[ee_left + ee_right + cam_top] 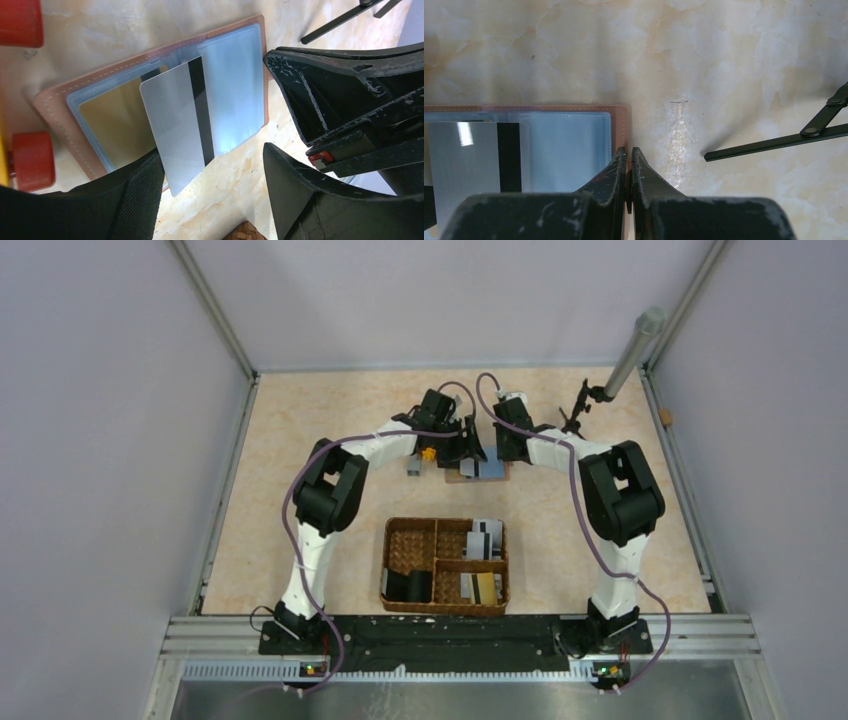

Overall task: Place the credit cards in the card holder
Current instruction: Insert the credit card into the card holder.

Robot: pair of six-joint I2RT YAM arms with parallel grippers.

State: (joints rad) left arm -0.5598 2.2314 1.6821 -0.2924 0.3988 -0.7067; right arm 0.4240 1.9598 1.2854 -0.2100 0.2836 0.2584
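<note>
Two arms, catalogued as a pair. Left arm [330,495] and right arm [622,495]: white tubular links, bulky black joint housings, a purple cable [286,508] looped along each, black base plates [290,632] with small lit indicators. Left pincer [214,155]: black fingers, one with a mesh-textured pad [137,197]. Right pincer [628,152]: black, white-scuffed.

The right gripper [629,155] and a black stand [774,141] crowd the card holder's [569,145] right side

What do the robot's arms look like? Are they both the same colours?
Yes, they match. The left arm and right arm are both made of white tubes joined by chunky black joints, and a purple cable loops along each one. The fingers are black and wedge-shaped, scratched with pale scuffs.
</note>
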